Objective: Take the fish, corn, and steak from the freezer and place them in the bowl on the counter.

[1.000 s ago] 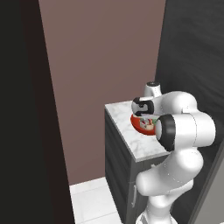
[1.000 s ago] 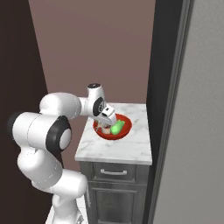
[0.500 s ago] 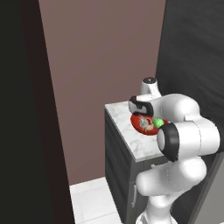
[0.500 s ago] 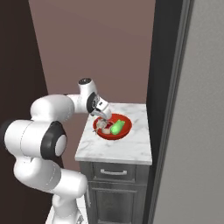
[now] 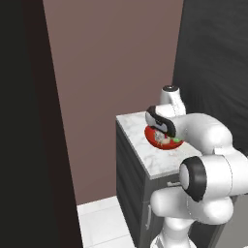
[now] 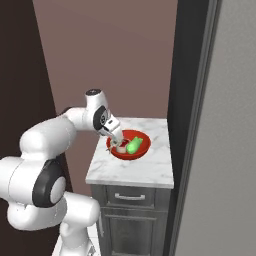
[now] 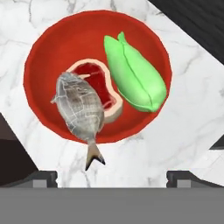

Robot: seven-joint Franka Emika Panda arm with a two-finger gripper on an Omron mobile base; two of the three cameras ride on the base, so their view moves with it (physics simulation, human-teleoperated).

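The shallow red bowl point(image 7: 41, 48) sits on the white marble counter point(image 7: 192, 109). Inside it the grey fish point(image 7: 81, 107) lies across the red steak point(image 7: 98, 83), its tail over the near rim. The green-husked corn point(image 7: 135, 76) lies beside them. My gripper point(image 7: 112, 177) hangs just above the bowl's near rim, open, with nothing between its fingertips point(image 7: 43, 177). From the right base view the gripper point(image 6: 117, 143) is over the left side of the bowl point(image 6: 142, 152), by the fish and steak. From the left, the gripper point(image 5: 164, 137) covers part of the bowl point(image 5: 154, 138). The freezer point(image 6: 225, 150) stands at the right.
The counter point(image 6: 145, 170) tops a dark-grey cabinet with a drawer and silver handle point(image 6: 129, 197). A brown wall point(image 5: 111, 63) rises behind it. A dark vertical edge point(image 6: 192, 100) closes in on the counter's right side. White floor tiles point(image 5: 104, 223) lie to the left.
The arm's elbow has swung lower and nearer the base, and the hand has drifted slightly left over the bowl. The jaws stay open and the food lies still in the bowl.
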